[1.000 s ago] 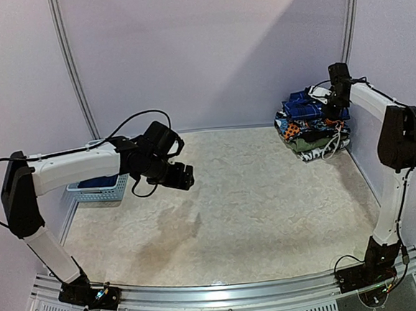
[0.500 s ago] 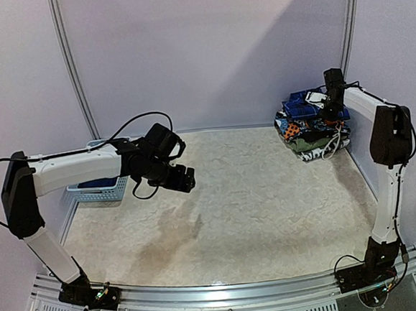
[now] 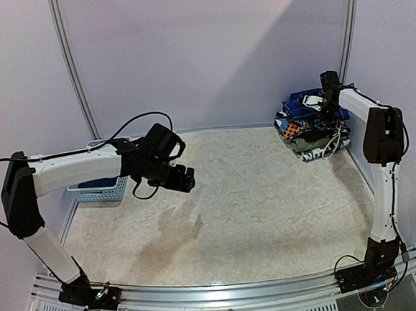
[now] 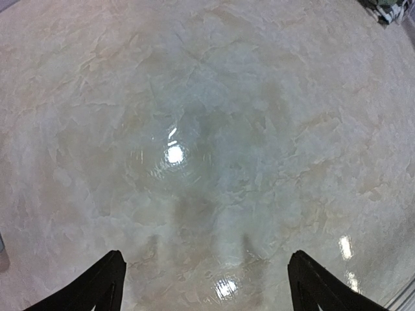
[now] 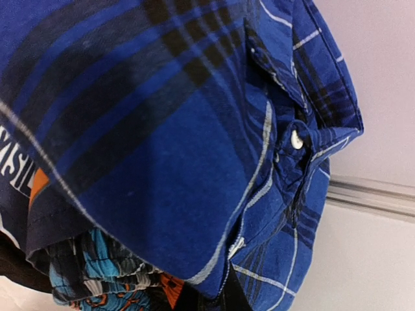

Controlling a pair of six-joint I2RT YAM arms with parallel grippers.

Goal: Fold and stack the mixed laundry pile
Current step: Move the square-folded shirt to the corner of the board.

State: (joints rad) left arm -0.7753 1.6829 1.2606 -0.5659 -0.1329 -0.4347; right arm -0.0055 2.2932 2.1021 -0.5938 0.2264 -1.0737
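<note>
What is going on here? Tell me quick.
Two robot arms face a laundry pile sitting in the far right corner of the table. The right gripper is shut, down at the blue plaid shirt on top of the pile; whether it has cloth pinched cannot be told. The left gripper hangs open over bare table, holding nothing, near the light-blue basket at the left edge.

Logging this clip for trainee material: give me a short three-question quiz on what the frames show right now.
1. True or false: the left gripper holds a garment.
2. Where on the table is the laundry pile? A far right corner; B centre; C near left edge.
3. Which garment fills the right wrist view?
Key: 1 false, it is open with nothing between its fingers. 2 A. 3 the blue-and-black plaid shirt.
</note>
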